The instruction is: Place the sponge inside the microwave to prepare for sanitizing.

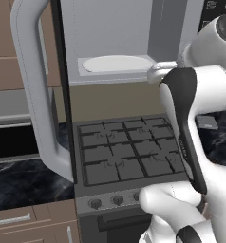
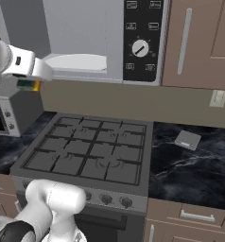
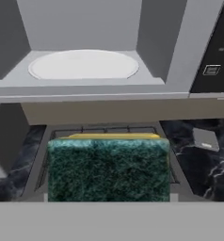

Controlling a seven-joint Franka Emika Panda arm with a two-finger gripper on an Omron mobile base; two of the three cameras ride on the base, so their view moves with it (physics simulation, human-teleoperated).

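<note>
The microwave [image 2: 86,28] hangs above the stove with its door [image 1: 62,95] swung wide open to the left. Its long grey handle [image 1: 33,90] stands out toward me. The white round turntable [image 1: 117,63] [image 3: 83,65] lies bare inside. The black panel with its white dial [image 2: 140,48] is at the right. My gripper [image 2: 30,83] is shut on the sponge [image 2: 25,85], a yellow block with a dark green scrub face [image 3: 108,169]. It hangs just in front of and slightly below the cavity's front edge, over the stove.
A gas stove [image 1: 129,149] with dark grates sits under the microwave. A small silver toaster oven [image 2: 3,116] stands on the counter left of the stove. A flat grey item [image 2: 187,139] lies on the black marble counter to the right. The open door blocks the left side.
</note>
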